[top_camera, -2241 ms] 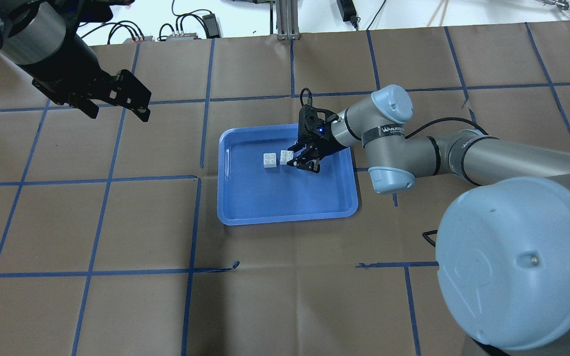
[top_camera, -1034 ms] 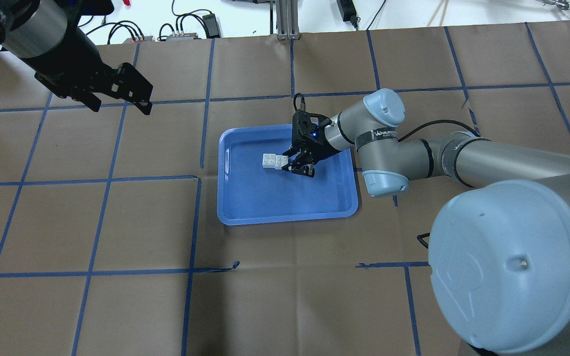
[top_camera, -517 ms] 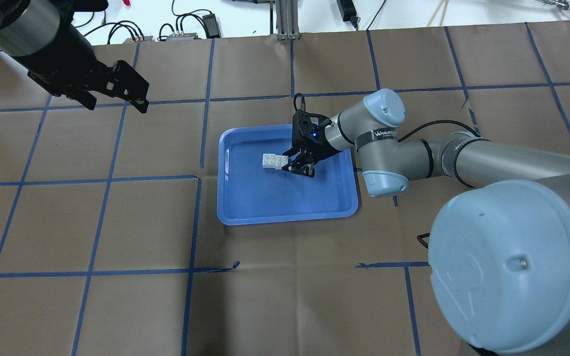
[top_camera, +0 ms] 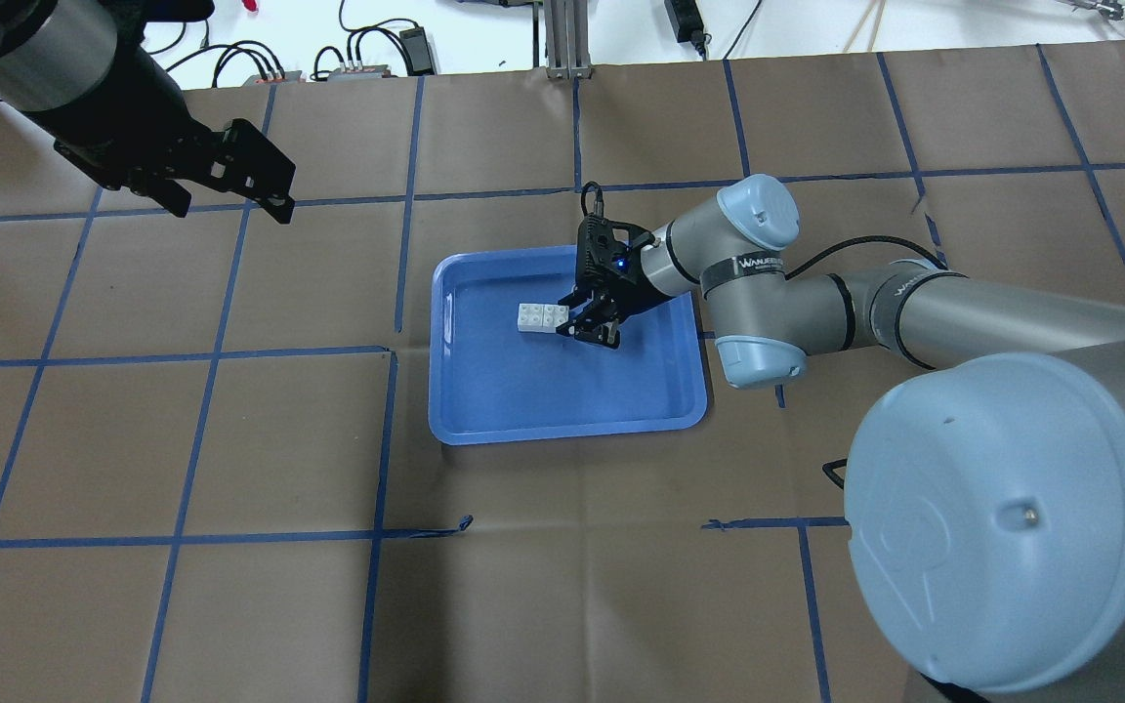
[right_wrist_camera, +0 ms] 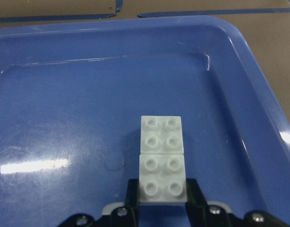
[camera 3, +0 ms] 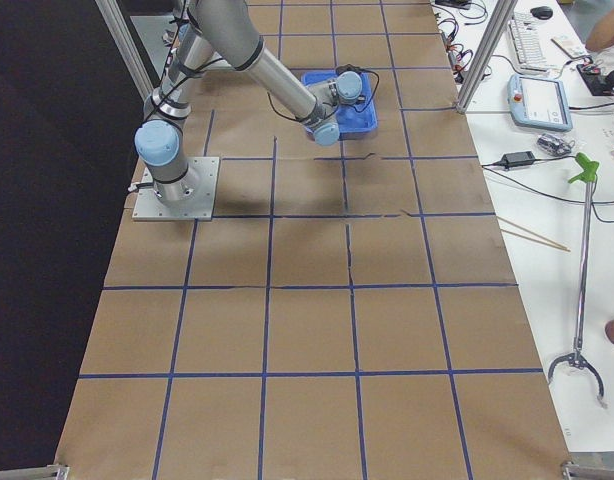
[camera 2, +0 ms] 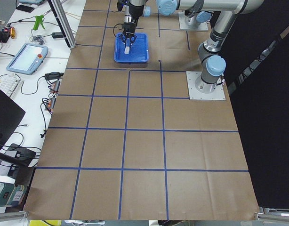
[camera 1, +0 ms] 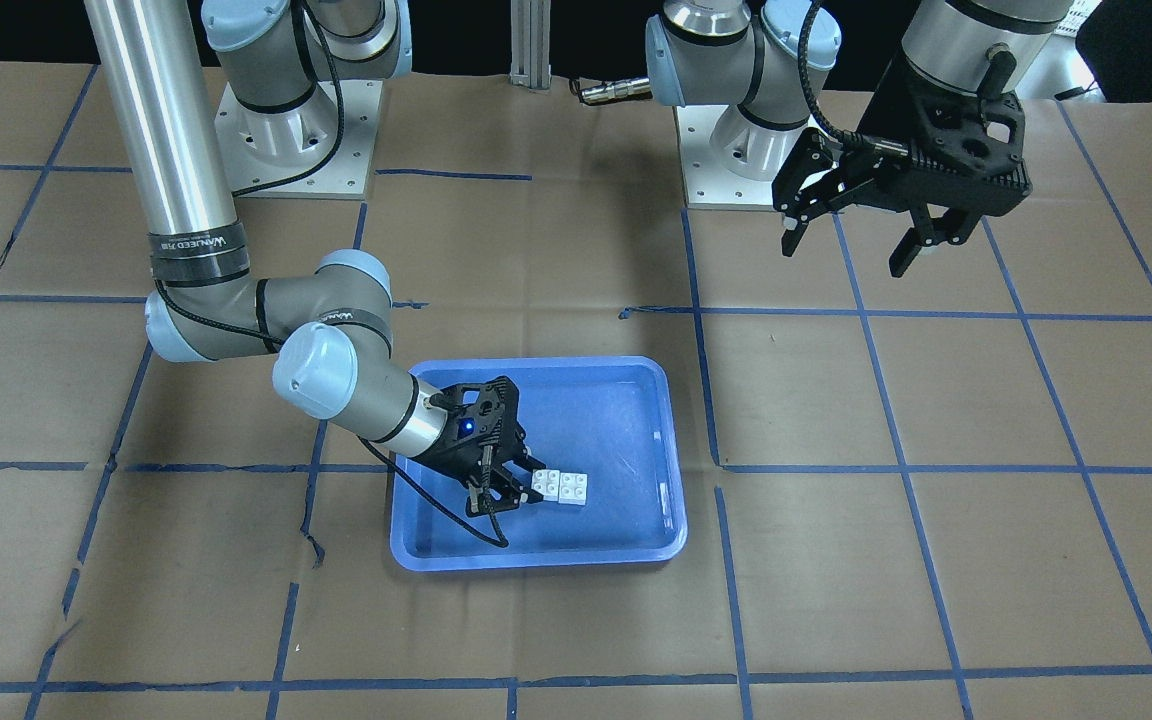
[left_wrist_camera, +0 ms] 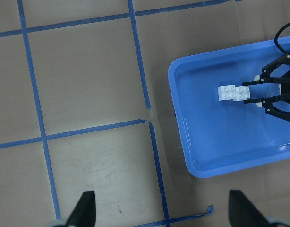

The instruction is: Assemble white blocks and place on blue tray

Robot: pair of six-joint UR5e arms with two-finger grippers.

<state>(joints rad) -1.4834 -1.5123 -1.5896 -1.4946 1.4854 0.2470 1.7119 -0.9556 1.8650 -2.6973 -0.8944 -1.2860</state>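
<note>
Two white blocks lie side by side and touching on the blue tray [top_camera: 562,400], studs up. My right gripper [top_camera: 577,327] is shut on the white block nearer to it [top_camera: 554,316], low over the tray floor. The other white block [top_camera: 530,316] lies free against it. In the right wrist view the fingers [right_wrist_camera: 192,191] clamp the near block [right_wrist_camera: 162,178], and the far block [right_wrist_camera: 161,134] lies just beyond it. My left gripper [top_camera: 229,207] is open and empty, high above the table's left side. Its wrist view looks down on the tray [left_wrist_camera: 216,146] and blocks [left_wrist_camera: 227,92].
The table is brown paper with a blue tape grid. The tray [camera 1: 616,420] lies near its middle. Cables and power supplies [top_camera: 357,59] lie past the far edge. The two arm bases [camera 1: 286,130] stand on plates at the robot's side.
My right gripper has carried its white block leftward until it touches the other block. My left gripper has drifted slightly back and to the left, still open.
</note>
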